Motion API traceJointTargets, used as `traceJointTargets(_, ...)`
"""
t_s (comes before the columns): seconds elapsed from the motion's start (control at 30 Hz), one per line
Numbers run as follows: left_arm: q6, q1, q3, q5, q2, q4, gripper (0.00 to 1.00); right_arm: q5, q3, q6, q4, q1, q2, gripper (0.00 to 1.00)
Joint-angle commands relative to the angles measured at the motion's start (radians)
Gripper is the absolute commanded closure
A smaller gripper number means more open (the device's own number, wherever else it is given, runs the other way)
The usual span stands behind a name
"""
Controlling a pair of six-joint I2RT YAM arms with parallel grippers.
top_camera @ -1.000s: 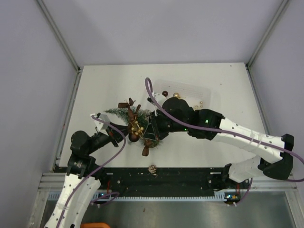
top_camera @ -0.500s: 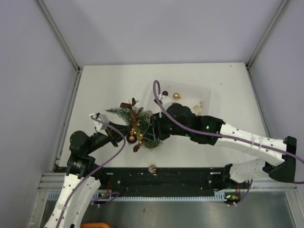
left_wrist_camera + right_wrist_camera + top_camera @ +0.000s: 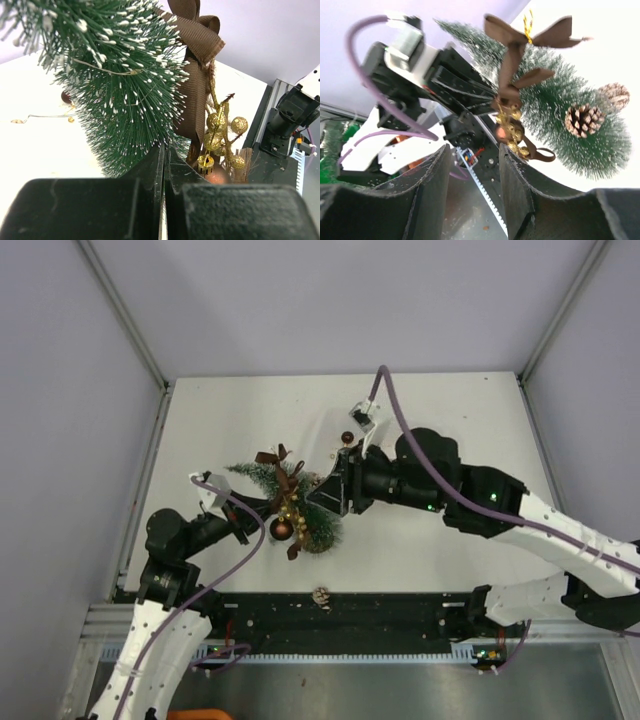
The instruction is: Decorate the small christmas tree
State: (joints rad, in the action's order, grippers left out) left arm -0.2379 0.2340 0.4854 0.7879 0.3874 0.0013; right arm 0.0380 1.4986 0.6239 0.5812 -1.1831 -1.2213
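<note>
The small christmas tree point(image 3: 300, 510) lies tilted over the table, tip toward the back left; its wooden base is hidden. It carries a brown ribbon bow point(image 3: 272, 458), a gold berry sprig point(image 3: 290, 502), a brown bauble point(image 3: 281, 529) and a pinecone point(image 3: 582, 120). My left gripper point(image 3: 252, 514) is shut on the tree's near side; bristles point(image 3: 120, 100) fill the left wrist view just past the jaws. My right gripper point(image 3: 330, 496) is open and empty, just right of the tree and apart from it. Its fingers point(image 3: 520, 185) frame the table's front rail and the floor.
A loose pinecone point(image 3: 321, 595) lies at the table's front edge. A dark bauble point(image 3: 347, 437) lies behind the right wrist, and a gold wire point(image 3: 30, 118) lies on the table. The right arm point(image 3: 470, 495) spans the table's right half.
My right gripper has drawn back up and to the right, off the tree's lower part. The ribbon and gold sprig stay on the tree. The left gripper keeps its hold.
</note>
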Motion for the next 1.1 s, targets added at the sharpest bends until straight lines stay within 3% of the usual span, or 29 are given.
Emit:
traceJointTargets(0.0, 0.011, 0.004, 0.051, -0.006, 0.004, 0.075, 1.00, 0.023, 0.095, -0.053, 0.061, -0.007, 0.029, 0.57)
traceJointTargets(0.1, 0.017, 0.004, 0.051, -0.007, 0.001, 0.063, 1.00, 0.161, 0.104, -0.056, 0.109, 0.002, 0.039, 0.56)
traceJointTargets(0.17, 0.022, 0.004, 0.053, -0.006, -0.002, 0.055, 1.00, 0.224, 0.075, -0.047, 0.149, 0.075, 0.049, 0.55)
traceJointTargets(0.37, 0.023, 0.005, 0.064, -0.004, 0.018, 0.055, 1.00, 0.142, -0.110, -0.058, 0.131, 0.471, 0.079, 0.50)
traceJointTargets(0.53, 0.015, 0.005, 0.070, -0.003, 0.039, 0.069, 1.00, 0.158, -0.202, -0.092, 0.088, 0.660, -0.056, 0.49)
traceJointTargets(0.73, 0.014, 0.007, 0.065, 0.002, 0.050, 0.071, 1.00, 0.142, -0.256, -0.076, 0.020, 0.711, -0.251, 0.51)
traceJointTargets(1.07, -0.011, 0.008, 0.044, -0.001, 0.047, 0.075, 1.00, 0.227, -0.288, -0.072, -0.081, 0.724, -0.426, 0.55)
